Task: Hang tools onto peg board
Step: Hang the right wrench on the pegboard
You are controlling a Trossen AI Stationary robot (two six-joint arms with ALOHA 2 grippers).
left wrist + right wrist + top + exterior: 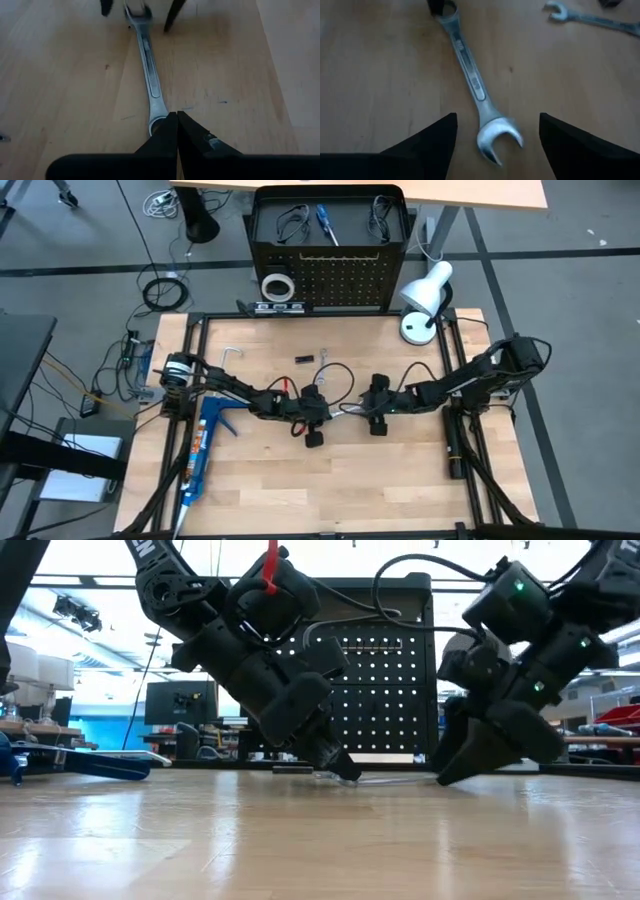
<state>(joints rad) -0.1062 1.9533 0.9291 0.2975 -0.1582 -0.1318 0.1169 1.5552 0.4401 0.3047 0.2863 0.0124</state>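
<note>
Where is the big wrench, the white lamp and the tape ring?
big wrench (470, 70): right wrist view, middle of its shaft.
white lamp (430, 285): high view, on its shade.
tape ring (276, 286): high view, on its white band.

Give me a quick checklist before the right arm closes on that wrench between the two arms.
1. Wrench flat on the table: ok.
2. Right end effector open, fingers either side of the wrench's open-jaw end: ok.
3. Left end effector shut at the wrench's ring end: ok; whether it truly pinches the metal: cannot tell.
4. Second wrench lying apart from the grasp: ok.
5. Free spot on the peg board: ok, bare holes show.
</note>
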